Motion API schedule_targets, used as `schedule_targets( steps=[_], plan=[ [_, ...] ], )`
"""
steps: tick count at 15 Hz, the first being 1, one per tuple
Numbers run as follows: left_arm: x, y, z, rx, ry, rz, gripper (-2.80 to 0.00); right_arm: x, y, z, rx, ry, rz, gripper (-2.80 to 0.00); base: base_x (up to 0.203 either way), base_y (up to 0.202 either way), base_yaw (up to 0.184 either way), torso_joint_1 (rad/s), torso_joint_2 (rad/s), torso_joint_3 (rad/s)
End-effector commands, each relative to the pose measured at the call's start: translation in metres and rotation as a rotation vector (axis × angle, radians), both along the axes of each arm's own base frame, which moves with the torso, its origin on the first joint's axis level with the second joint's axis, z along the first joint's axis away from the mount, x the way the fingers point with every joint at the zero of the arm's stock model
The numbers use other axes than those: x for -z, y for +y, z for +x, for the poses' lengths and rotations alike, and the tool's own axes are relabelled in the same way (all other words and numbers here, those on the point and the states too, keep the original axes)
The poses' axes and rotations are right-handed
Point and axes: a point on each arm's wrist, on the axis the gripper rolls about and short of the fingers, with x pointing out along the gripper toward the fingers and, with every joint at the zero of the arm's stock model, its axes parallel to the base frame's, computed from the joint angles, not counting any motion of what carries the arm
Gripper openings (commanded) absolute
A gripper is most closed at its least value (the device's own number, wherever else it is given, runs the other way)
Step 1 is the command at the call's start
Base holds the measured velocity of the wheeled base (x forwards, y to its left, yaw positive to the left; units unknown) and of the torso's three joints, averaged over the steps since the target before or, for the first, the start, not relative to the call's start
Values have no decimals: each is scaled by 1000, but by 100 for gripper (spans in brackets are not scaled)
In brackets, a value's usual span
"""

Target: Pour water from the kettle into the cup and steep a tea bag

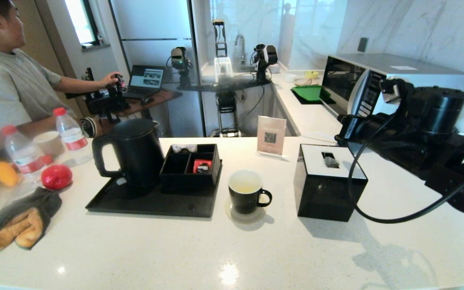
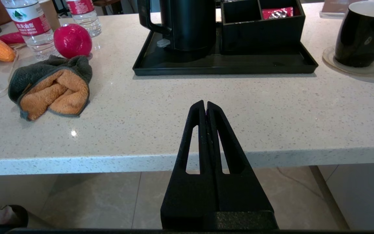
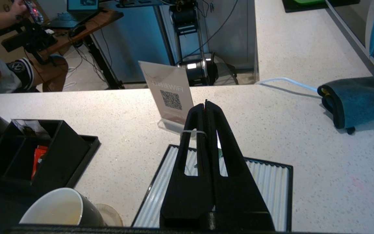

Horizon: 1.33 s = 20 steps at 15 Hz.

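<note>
Kettle (image 1: 135,151) on black tray (image 1: 143,203), white speckled counter (image 1: 232,249) (kitchen), both tools pressed together.

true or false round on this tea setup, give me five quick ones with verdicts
1. The kettle stands on the black tray. True.
2. The cup is empty. False: it holds pale yellowish water.
3. The left pincer is shut. True.
4. The cup sits on the tray. False: it is on a coaster on the counter, beside the tray.
5. The right pincer is above the kettle. False: it is above the black box.
</note>
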Motion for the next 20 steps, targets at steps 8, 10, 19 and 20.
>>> schedule_targets(
  steps=[8, 10, 19, 20],
  plan=[
    [0, 0, 0, 0, 0, 1, -280, 5, -5, -4, 12, 21, -5, -280, 0, 0, 0, 0, 0, 0],
    [0, 0, 0, 0, 0, 1, -280, 5, -5, -4, 11, 26, -8, -280, 0, 0, 0, 0, 0, 0],
    [0, 0, 0, 0, 0, -1, -280, 6, -18, 1, 56, 21, -8, 0, 0, 0, 0, 0, 0, 0],
    [0, 0, 0, 0, 0, -1, -280, 5, -20, 2, 62, 17, -6, 0, 0, 0, 0, 0, 0, 0]
  ],
)
